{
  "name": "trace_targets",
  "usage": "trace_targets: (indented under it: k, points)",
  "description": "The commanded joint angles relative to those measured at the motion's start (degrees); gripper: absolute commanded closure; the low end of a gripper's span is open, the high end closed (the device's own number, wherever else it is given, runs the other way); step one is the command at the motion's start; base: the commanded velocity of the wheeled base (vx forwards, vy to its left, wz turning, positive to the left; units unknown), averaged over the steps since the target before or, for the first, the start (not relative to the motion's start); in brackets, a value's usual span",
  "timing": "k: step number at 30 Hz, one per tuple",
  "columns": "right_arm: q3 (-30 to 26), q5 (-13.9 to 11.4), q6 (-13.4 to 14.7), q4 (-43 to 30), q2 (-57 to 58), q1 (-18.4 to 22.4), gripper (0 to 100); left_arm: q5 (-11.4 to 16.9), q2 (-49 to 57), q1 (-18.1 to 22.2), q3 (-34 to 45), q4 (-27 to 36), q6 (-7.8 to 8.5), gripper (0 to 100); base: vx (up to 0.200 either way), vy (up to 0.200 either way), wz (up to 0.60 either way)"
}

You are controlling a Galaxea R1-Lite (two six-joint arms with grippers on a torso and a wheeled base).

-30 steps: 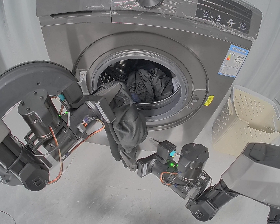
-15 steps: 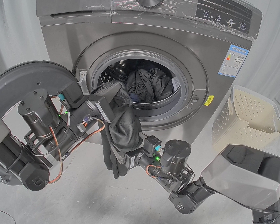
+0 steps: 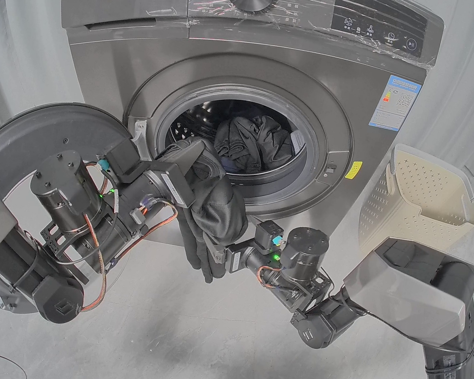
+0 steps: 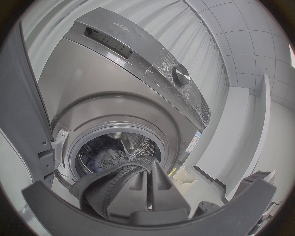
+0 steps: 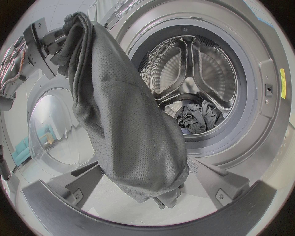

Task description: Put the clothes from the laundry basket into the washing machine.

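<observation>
Left gripper (image 3: 194,153), left of centre, is clamped on one dark garment (image 3: 217,207) hanging before the washing machine (image 3: 120,70). Right gripper (image 3: 211,249), fingers apart, sits at the garment's lower end. One dark bundle (image 3: 252,138) lies in the drum, and one laundry basket (image 3: 410,220) stands at right.

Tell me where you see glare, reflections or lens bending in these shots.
Head view: the clear plastic film over the grey washing machine's control panel glints. Left wrist view: the lens bows the machine's straight edges, with black corners. Right wrist view: the open round glass door mirrors the room; the ribbed steel drum gleams behind the dark grey mesh garment.
</observation>
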State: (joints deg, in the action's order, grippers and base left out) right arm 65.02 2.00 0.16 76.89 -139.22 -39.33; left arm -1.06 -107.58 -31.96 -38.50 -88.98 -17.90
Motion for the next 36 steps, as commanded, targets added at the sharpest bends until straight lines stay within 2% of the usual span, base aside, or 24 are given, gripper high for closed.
trace_targets:
  k: [1, 8, 18, 23, 29, 36]
  points:
    - [-1.2, 0.0, -0.3, 0.1, 2.3, 2.9, 0, 0.0, -0.1, 0.1, 0.0, -0.2, -0.03, 100, 0.000, 0.000, 0.00]
    - [-4.1, -0.1, -0.7, 0.1, 6.3, 5.2, 0, 0.0, -0.1, 0.1, 0.1, -0.2, -0.12, 100, 0.000, 0.000, 0.00]
    - [-0.6, -0.3, -0.7, 0.1, 3.6, 2.4, 0, 0.0, -0.3, -0.4, 0.4, -0.2, -0.12, 100, 0.000, 0.000, 0.00]
    - [-0.6, 0.1, -0.7, -0.4, 2.7, 3.0, 0, 0.0, -0.1, -0.2, 0.4, -0.2, -0.03, 100, 0.000, 0.000, 0.00]
    - [-4.6, -0.2, -0.8, 0.2, 3.6, 4.1, 0, -0.1, 0.0, 0.0, -0.1, -0.2, -0.03, 100, 0.000, 0.000, 0.00]
    - [-8.2, -0.5, -0.8, 0.5, 6.2, 0.4, 0, -0.4, -0.1, 0.1, -0.3, -0.1, 0.05, 100, 0.000, 0.000, 0.00]
